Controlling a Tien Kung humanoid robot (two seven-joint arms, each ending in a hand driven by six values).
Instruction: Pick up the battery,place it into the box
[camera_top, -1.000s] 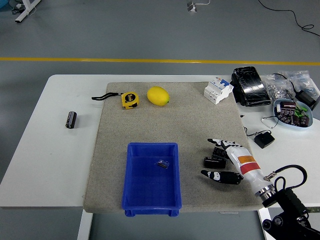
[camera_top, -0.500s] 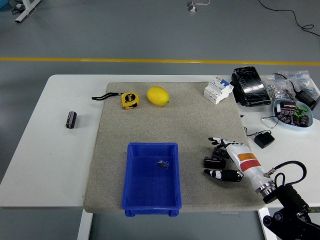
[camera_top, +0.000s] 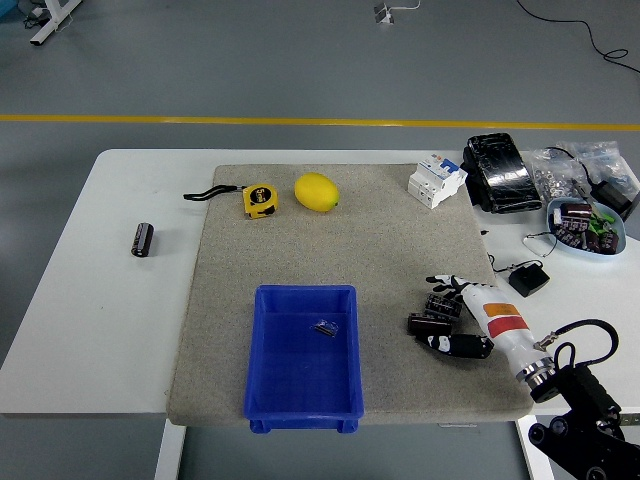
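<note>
— Battery position? It is found on the mat, right of the blue box.

— And the right hand? Its fingers are still open around the battery, thumb below; it is not lifted yet.

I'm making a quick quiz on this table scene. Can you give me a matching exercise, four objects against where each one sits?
Things:
1. yellow oval lemon
2. blue plastic box
3. small black cylinder
4. white circuit breaker

Places:
A. bare white table, left of the mat
B. mat's far right corner
C. mat's near edge
D. mat's far side, beside the yellow tape measure

Pairs: 1-D, 2-C, 3-A, 4-B
</note>
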